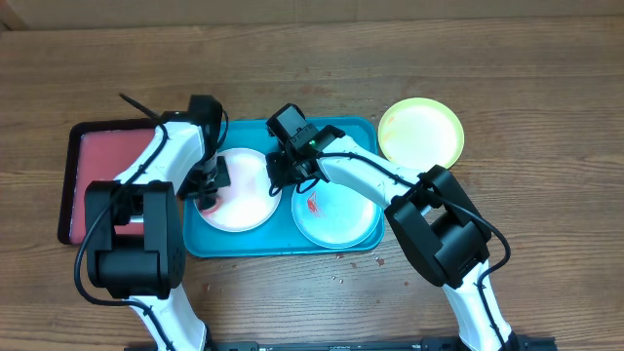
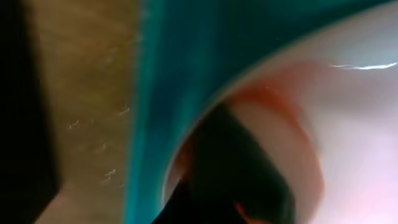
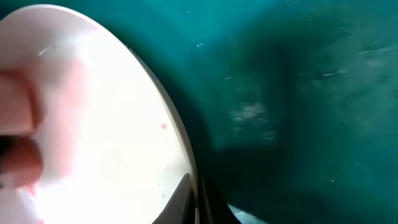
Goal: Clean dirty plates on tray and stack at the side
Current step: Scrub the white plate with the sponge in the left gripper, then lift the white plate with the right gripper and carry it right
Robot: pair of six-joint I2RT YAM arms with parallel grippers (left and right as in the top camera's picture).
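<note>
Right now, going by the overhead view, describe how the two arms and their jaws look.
Both the left arm and the right arm have glossy white link shells joined by bulky black motor housings. Thin black cables loop along each. The jaws are black. The right wrist carries a black box-shaped camera with a small green light beside it.
</note>
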